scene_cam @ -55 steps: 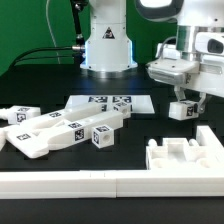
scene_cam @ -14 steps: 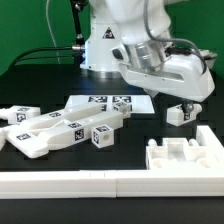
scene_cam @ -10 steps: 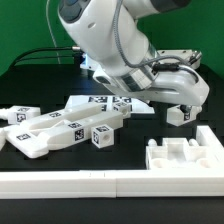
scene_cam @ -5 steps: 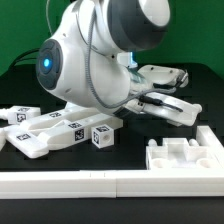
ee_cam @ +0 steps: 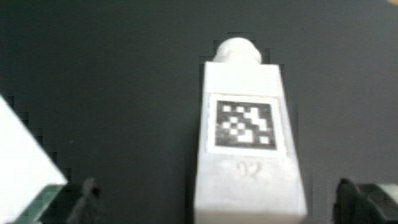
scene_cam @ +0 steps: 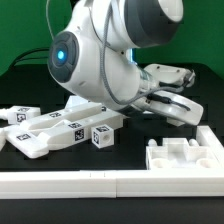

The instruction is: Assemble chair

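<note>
The white arm (scene_cam: 110,50) is the biggest thing. It fills the upper middle of the exterior view and bends low over the dark table (scene_cam: 20,95). Along the bottom edge of that view runs a long plain white rail (scene_cam: 60,185). The chair is not built: its white pieces lie loose. The slotted seat block (scene_cam: 185,158) stands at the lower right of the exterior view, just behind the rail. A heap of legs and bars (scene_cam: 45,130) with black-and-white tags lies at the lower left, well apart from the seat block. The wrist view shows a single bar (ee_cam: 240,150) lying flat on the table. It has a square tag (ee_cam: 244,125) on its face and a round peg (ee_cam: 240,47) at the end away from the fingertips. The gripper (ee_cam: 217,203) is spread wide. Its two dark fingertips (ee_cam: 80,200) stand one on each side of this bar without touching it, and it holds nothing.
</note>
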You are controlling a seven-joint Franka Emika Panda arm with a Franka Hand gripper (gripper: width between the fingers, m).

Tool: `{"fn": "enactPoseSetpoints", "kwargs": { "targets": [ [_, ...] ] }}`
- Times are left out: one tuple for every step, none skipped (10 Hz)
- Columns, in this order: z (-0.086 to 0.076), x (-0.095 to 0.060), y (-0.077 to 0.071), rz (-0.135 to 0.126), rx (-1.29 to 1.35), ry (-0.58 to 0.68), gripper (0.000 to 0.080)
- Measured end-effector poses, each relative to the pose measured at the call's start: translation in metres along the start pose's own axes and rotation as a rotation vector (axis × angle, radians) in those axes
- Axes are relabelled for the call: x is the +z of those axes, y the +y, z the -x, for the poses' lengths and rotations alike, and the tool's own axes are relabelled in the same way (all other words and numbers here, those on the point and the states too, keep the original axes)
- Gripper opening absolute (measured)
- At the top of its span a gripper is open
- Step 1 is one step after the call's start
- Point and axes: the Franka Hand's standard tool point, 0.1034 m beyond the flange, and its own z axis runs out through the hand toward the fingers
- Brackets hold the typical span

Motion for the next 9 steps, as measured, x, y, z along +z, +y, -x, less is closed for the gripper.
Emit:
{"fn": "enactPoseSetpoints", "kwargs": {
  "targets": [
    [0.006,0.006,-0.005,-0.041,0.021,-0.043,0.0649],
    [0.011,0.013,-0.009,-0.081,0.044,-0.069,0.0649],
    [0.013,0.016,-0.009,-0.077,0.043,-0.069,0.0649],
    [0.013,0.015,-0.009,-0.079,0.043,-0.070,0.0596],
    [0.013,0.015,-0.009,-0.080,0.043,-0.070,0.0451],
    [0.013,0.015,-0.009,-0.080,0.043,-0.070,0.0313],
    [0.013,0.015,-0.008,-0.080,0.043,-0.070,0.0313],
    [0.013,0.013,-0.009,-0.079,0.042,-0.067,0.0281],
    [0.019,0.002,-0.011,-0.078,0.026,-0.065,0.0281]
  ]
}}
